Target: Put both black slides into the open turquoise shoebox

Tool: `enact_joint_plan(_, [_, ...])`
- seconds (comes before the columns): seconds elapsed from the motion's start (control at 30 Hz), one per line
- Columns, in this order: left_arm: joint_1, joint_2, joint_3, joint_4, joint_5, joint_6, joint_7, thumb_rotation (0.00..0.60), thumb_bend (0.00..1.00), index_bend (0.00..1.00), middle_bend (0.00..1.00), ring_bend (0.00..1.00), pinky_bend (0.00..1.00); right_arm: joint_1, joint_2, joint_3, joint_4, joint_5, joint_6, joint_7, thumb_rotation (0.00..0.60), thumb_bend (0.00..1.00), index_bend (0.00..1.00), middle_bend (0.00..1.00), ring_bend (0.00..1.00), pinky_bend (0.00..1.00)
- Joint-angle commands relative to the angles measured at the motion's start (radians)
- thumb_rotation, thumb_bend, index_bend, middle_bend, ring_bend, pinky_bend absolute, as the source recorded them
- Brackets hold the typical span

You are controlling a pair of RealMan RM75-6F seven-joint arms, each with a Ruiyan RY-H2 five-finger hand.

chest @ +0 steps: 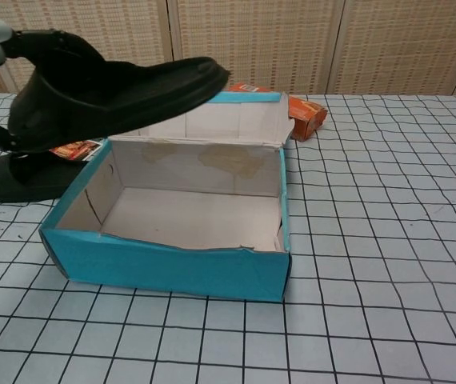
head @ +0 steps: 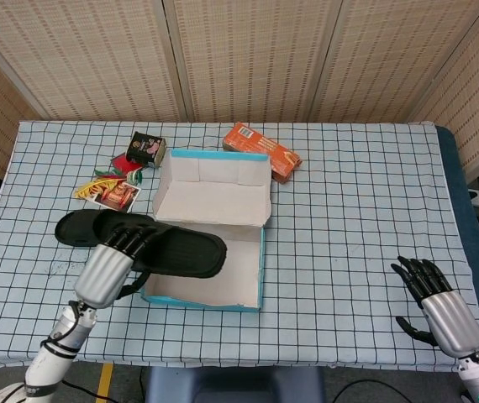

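Note:
My left hand [head: 113,262] holds one black slide [head: 181,248] in the air over the left part of the open turquoise shoebox [head: 209,302]. In the chest view that slide [chest: 124,88] hangs above the box [chest: 172,264], heel pointing right. The second black slide [head: 76,227] lies flat on the cloth left of the box, partly hidden behind the lifted one; the chest view shows this second slide [chest: 12,180] at the far left. My right hand [head: 437,302] hovers open near the table's front right corner, holding nothing.
An orange carton [head: 262,150] lies behind the box's raised lid. A small dark box [head: 148,148] and colourful packets [head: 109,189] sit at the back left. The checked tablecloth [head: 357,218] stretches right of the shoebox.

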Motion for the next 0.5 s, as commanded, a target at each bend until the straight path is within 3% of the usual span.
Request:
enact_joint_plan(0.03, [-0.075, -0.076, -0.033, -0.051, -0.061, -0.083, 0.093, 0.6, 0.67, 0.81, 0.91, 0.87, 0.75, 0.004, 0.002, -0.001, 0.002, 0.0, -0.006, 0.006, 0.6, 0.17, 0.0, 0.0, 0.0, 0.0])
enact_joint_plan(0.27, [-0.157, -0.218, -0.091, 0.009, -0.19, -0.128, 0.147, 0.6, 0.67, 0.81, 0.91, 0.87, 0.75, 0.01, 0.008, -0.005, 0.004, 0.0, -0.015, 0.024, 0.6, 0.17, 0.0, 0.0, 0.0, 0.0])
enact_joint_plan(0.5, [-0.209, -0.272, -0.109, 0.092, -0.345, -0.173, 0.202, 0.6, 0.67, 0.81, 0.91, 0.87, 0.75, 0.01, 0.014, -0.003, 0.009, 0.005, -0.009, 0.042, 0.6, 0.17, 0.0, 0.0, 0.0, 0.0])
